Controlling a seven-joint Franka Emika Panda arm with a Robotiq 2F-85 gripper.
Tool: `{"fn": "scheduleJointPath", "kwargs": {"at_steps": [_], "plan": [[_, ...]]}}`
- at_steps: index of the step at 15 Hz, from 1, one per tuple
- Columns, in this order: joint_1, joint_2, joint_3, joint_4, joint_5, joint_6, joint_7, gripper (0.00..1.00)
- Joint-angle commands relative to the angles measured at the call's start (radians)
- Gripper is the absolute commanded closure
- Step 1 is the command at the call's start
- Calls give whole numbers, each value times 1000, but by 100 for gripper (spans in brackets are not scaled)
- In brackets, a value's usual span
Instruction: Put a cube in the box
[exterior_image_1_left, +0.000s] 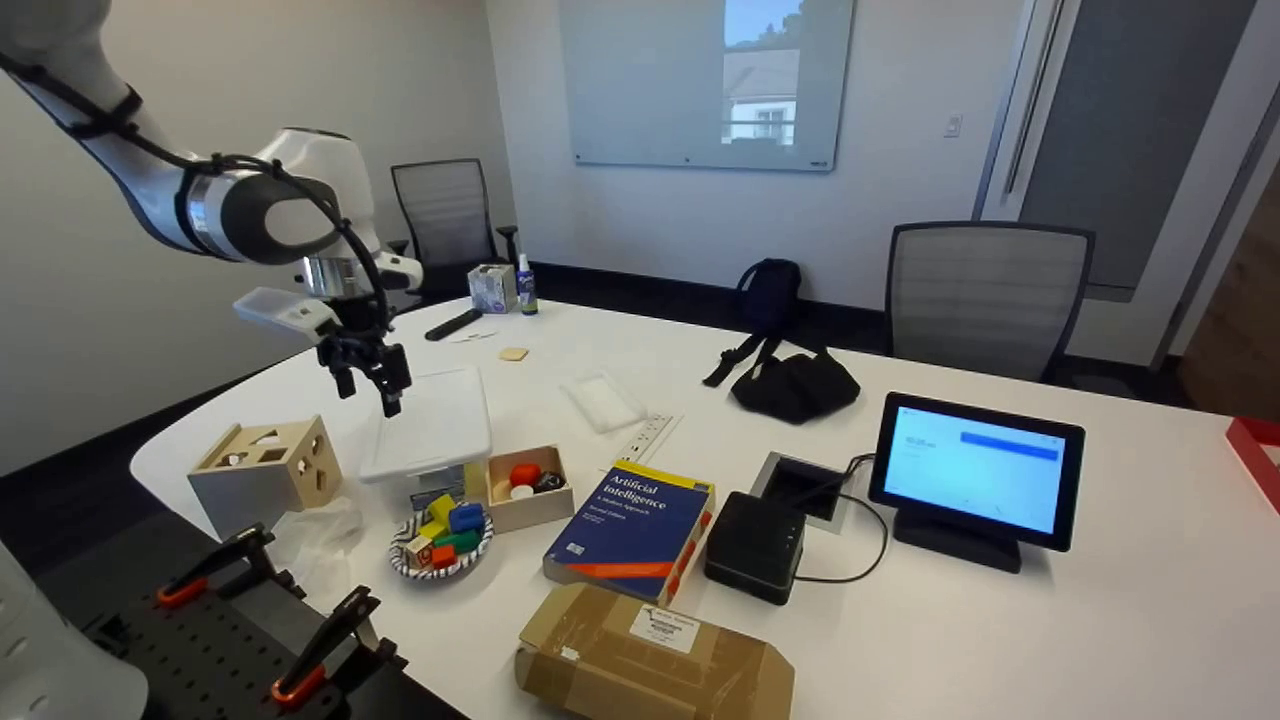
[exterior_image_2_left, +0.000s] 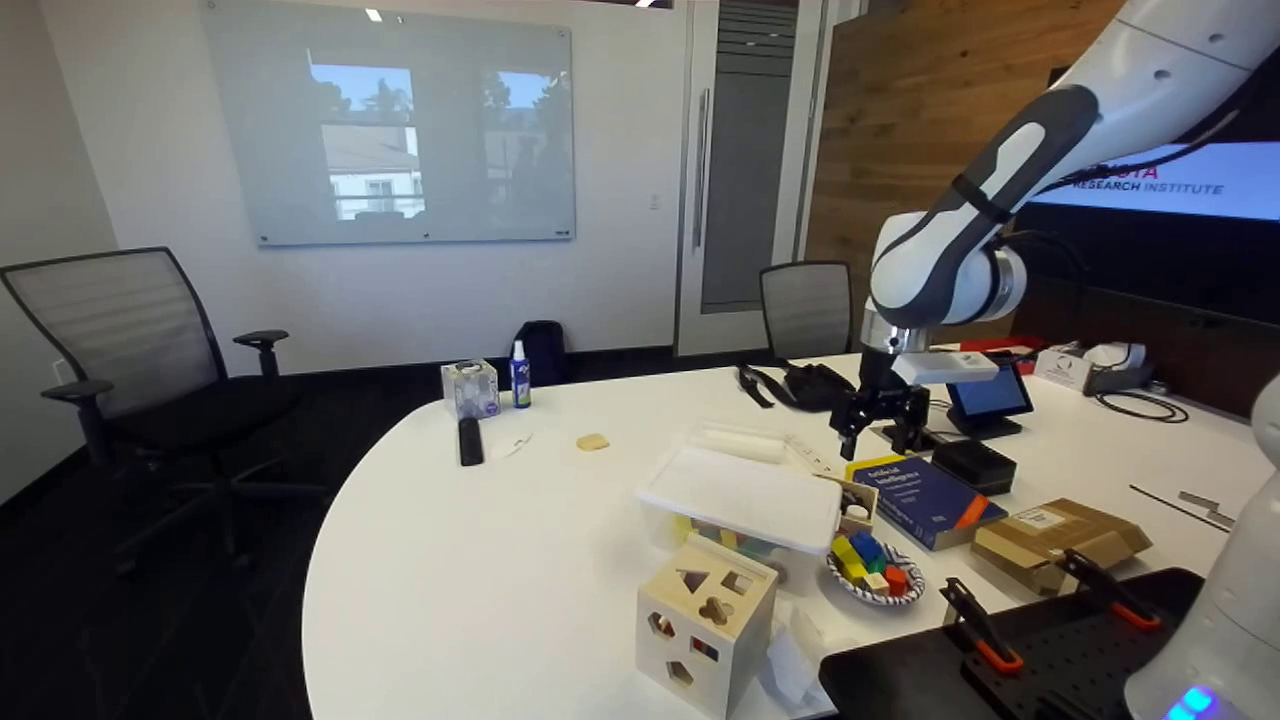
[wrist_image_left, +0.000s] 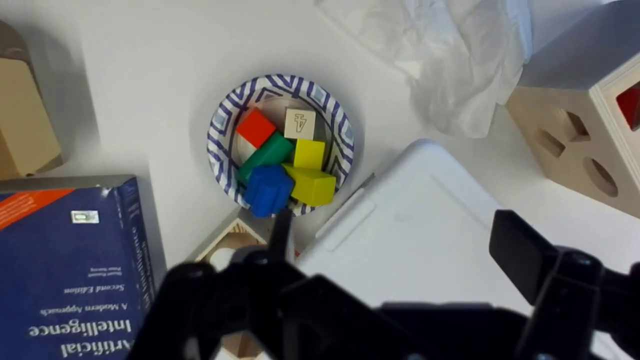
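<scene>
Hanging over the table (exterior_image_1_left: 640, 358), the gripper (exterior_image_2_left: 876, 444) is pointing downward with its fingers (wrist_image_left: 520, 250) spread wide apart. In the wrist view, the white top of the tub (exterior_image_1_left: 430, 425) is showing between them, and the bowl (wrist_image_left: 218, 142) is showing just past one fingertip.

The cube (wrist_image_left: 300, 123), pale with a printed mark, is sitting in that bowl. A red block (wrist_image_left: 256, 127), a green block (wrist_image_left: 266, 156), a small yellow block (wrist_image_left: 309, 154), a larger yellow block (wrist_image_left: 312, 185) and a ridged blue block (wrist_image_left: 269, 190) are sharing the bowl with it, the green one lying between the red and the blue.

The box (exterior_image_2_left: 700, 620) is standing on the table just beside the tub, showing its cut-out holes on top and on an upright face in both exterior views. In the wrist view, a red shape (wrist_image_left: 629, 106) is showing through one hole. A crumpled wrap (wrist_image_left: 455, 70) is lying between the box and the bowl.

The tray (exterior_image_1_left: 530, 515) is sitting just beside the tub, holding a red piece (exterior_image_1_left: 525, 473), a white piece (exterior_image_1_left: 521, 492) and a black piece (exterior_image_1_left: 549, 482). The book (exterior_image_1_left: 625, 520) is lying flat near the tray, with the package (exterior_image_1_left: 650, 655) and the black device (exterior_image_1_left: 755, 545) lying near it. Farther along, the screen (exterior_image_1_left: 975, 460) is standing lit, and the bag (exterior_image_1_left: 795, 385) is lying on the table. Toward another edge, the remote (exterior_image_1_left: 453, 324) is lying near the carton (exterior_image_1_left: 492, 290) and the bottle (exterior_image_1_left: 526, 288), which are standing side by side. Two clamps (exterior_image_1_left: 330, 635) are sitting on the board (exterior_image_1_left: 190, 650) near the arm's base (exterior_image_1_left: 50, 640).
</scene>
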Motion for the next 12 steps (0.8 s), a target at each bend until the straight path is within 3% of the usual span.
{"fn": "scheduleJointPath", "kwargs": {"at_steps": [1,5,12], "plan": [[-4,123,-18,54,136,14,-168,0],[-38,246,2,121,213,-7,-267,0],[-100,410,28,189,198,-12,-269,0]]}}
